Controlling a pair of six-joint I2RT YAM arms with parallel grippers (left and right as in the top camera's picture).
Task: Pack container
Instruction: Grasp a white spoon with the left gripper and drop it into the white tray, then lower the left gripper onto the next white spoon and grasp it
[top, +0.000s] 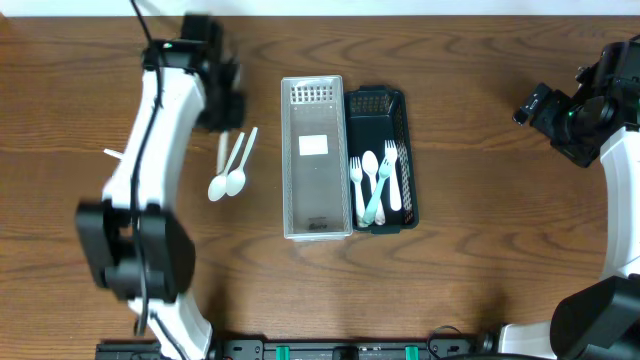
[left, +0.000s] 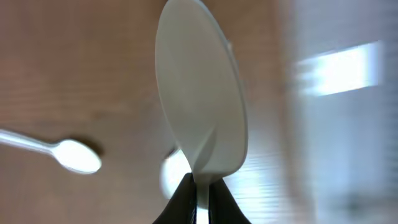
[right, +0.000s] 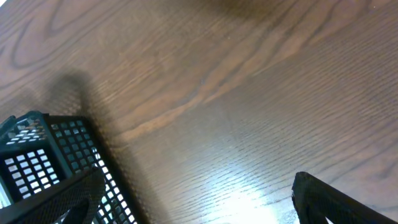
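Your left end effector (left: 202, 194) is clamped on the neck of a white spoon (left: 202, 106). The bowl stands upright and fills the middle of the left wrist view. The handle is hidden between the fingers (left: 180, 204) and cut off at the lower edge.

Everything behind it is blurred. A loose spoon (left: 74, 155) lies on the bench (left: 74, 56) at 8 o'clock of the held bowl. A white blob at 7 o'clock is too smeared to name. The tray (left: 348, 93) is only a pale smear at 3 o'clock.

From overhead this end effector is a dark mass, and you cannot make out the held spoon under it. Two spoons lie side by side on the bench just at its 6 o'clock, between the arm and the tray. A small white sliver (top: 112, 153) pokes out at 9 o'clock of the arm; what it is cannot be told.

The basket (top: 376, 108) touches the tray's 3 o'clock wall, and the cutlery (top: 375, 185) lies in its 6 o'clock half.

Your right end effector (right: 196, 182) has its fingers apart with nothing between them. Only their tips show at the lower edge of the right wrist view, and a corner of the basket is cut off at 8 o'clock. Overhead, open bench separates it from the basket.
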